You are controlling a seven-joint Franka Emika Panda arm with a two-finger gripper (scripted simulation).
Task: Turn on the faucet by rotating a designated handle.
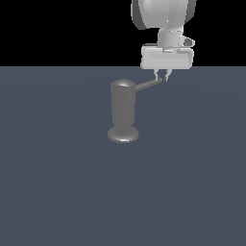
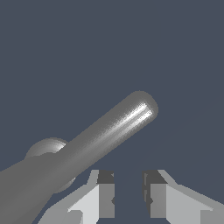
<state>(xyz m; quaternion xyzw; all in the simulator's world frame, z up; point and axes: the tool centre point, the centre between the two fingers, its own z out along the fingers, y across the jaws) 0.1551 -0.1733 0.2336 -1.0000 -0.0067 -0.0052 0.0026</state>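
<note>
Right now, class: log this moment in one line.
pincer open | by handle tip, contact unclear | faucet upright | turn not confirmed

Plain slate-blue floor (image 1: 57, 192) (black backdrop (image 1: 57, 29) behind)

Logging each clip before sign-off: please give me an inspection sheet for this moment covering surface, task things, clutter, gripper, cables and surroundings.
Surface: flat, plain slate-blue floor; no marks seen.
Task things: dull grey metallic upright cylinder faucet stands upright on its flared round base; its thin straight grey rod handle projects from the upper part toward the exterior view's right, rising slightly.
Clutter: nothing seen.
Gripper: white two-finger gripper sits at the handle's outer tip; the wrist view shows the fingers apart with the rod not between them.
Cables: nothing seen.
Surroundings: black backdrop above the floor; nothing else seen.
</note>
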